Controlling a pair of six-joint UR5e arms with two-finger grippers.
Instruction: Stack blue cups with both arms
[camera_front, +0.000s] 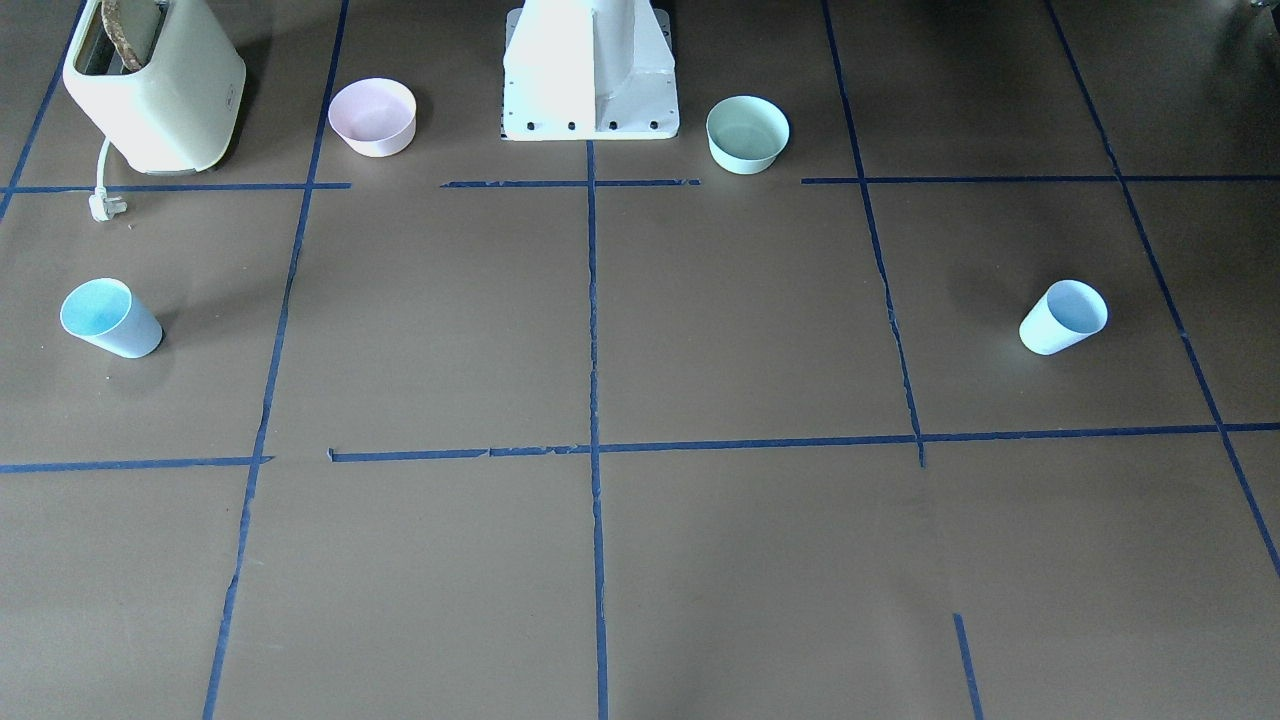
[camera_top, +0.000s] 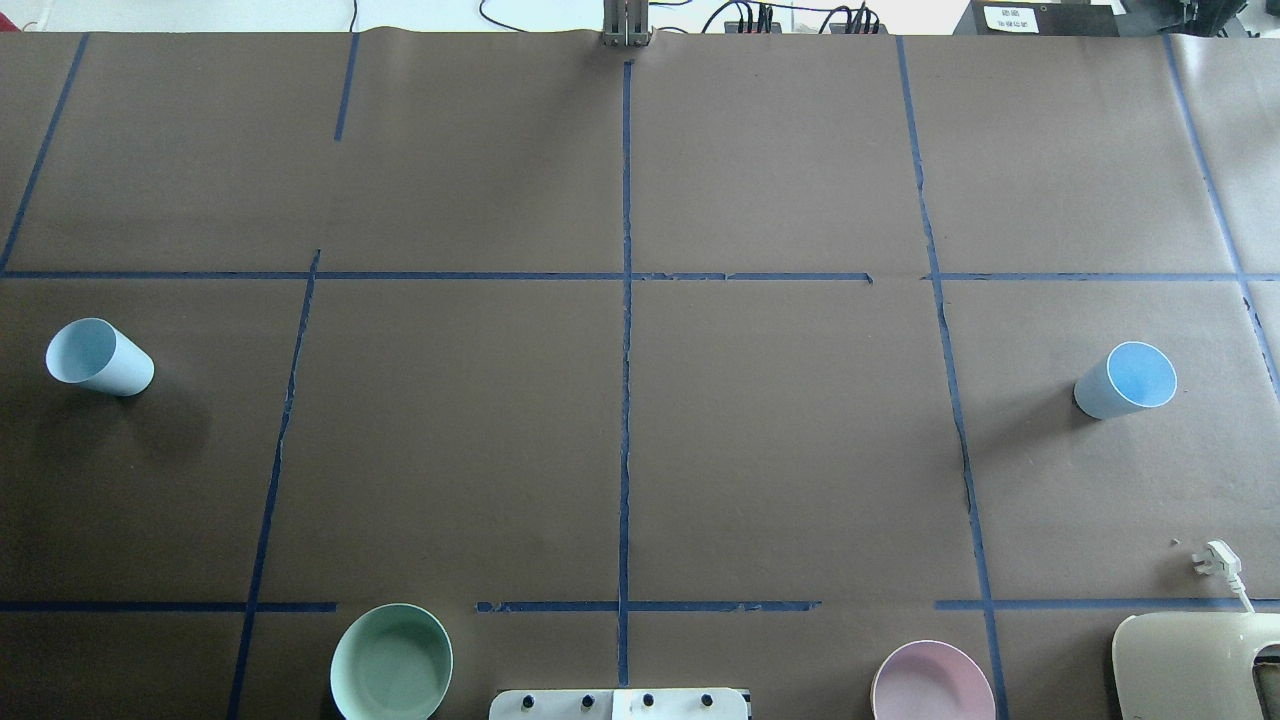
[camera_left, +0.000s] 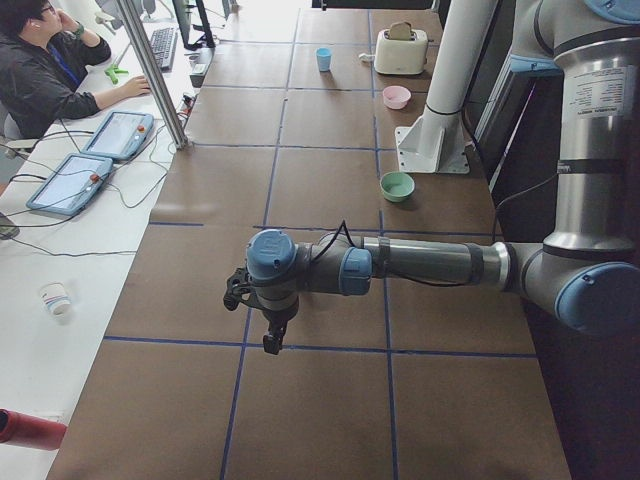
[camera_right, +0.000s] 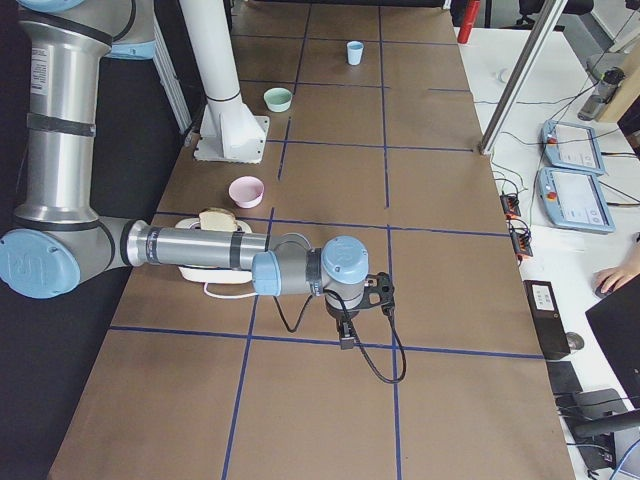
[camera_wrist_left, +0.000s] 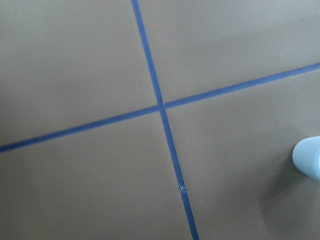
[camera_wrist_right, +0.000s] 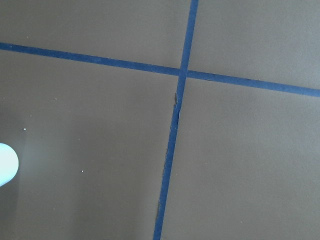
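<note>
one blue cup (camera_top: 98, 357) is seen upright on the counter (camera_top: 640, 450) at the robot's far left, the other blue cup (camera_top: 1125, 380) at its far right, well apart. the left arm's fingers (camera_left: 270, 343) and the right arm's fingers (camera_right: 345, 338) are held over the counter; how wide they stand cannot be told.

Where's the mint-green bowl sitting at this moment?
In the overhead view the mint-green bowl sits at the bottom edge, on the robot's left, just left of the white pedestal base.
</note>
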